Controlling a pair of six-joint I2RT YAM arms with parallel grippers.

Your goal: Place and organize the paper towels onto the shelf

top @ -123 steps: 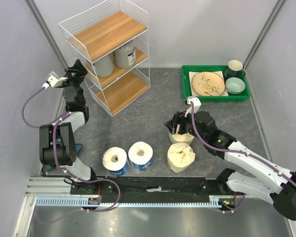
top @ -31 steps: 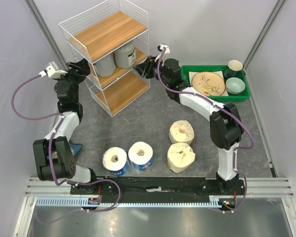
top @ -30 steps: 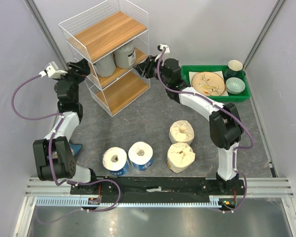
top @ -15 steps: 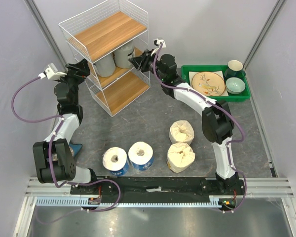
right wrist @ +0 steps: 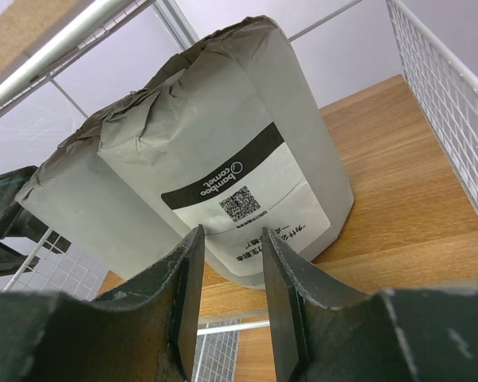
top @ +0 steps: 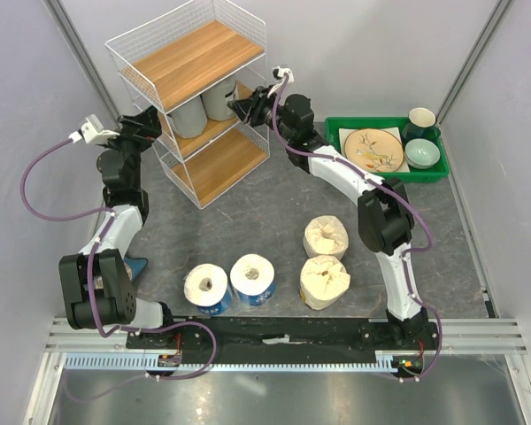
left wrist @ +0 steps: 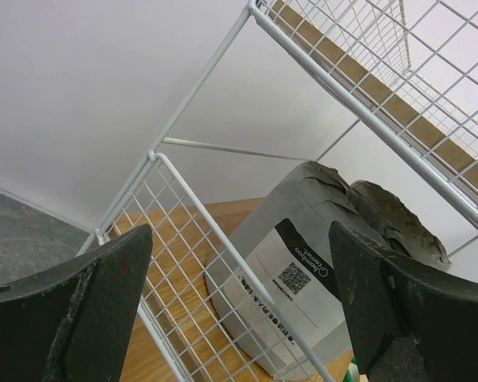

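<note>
The white wire shelf (top: 195, 57) stands at the back left. Two grey-wrapped rolls (top: 188, 115) (top: 219, 99) stand upright on its middle tier. My right gripper (top: 241, 104) is at the shelf's right side, just in front of the right grey roll (right wrist: 231, 151); its jaws (right wrist: 231, 302) are narrowly open with nothing between them. My left gripper (top: 146, 119) is wide open and empty outside the shelf's left wire side (left wrist: 199, 231), facing the left grey roll (left wrist: 303, 263). Two blue rolls (top: 206, 288) (top: 253, 279) and two cream rolls (top: 327, 237) (top: 324, 282) sit on the table near the front.
A green tray (top: 334, 150) at the back right holds a patterned plate (top: 373, 149), a dark cup (top: 421, 122) and a bowl (top: 422, 153). Grey walls close in both sides. A small blue object (top: 140, 266) lies by the left arm.
My right arm left the cream rolls, swung to the shelf and, in the last second, reached further left toward the middle tier. My left arm has barely moved.
</note>
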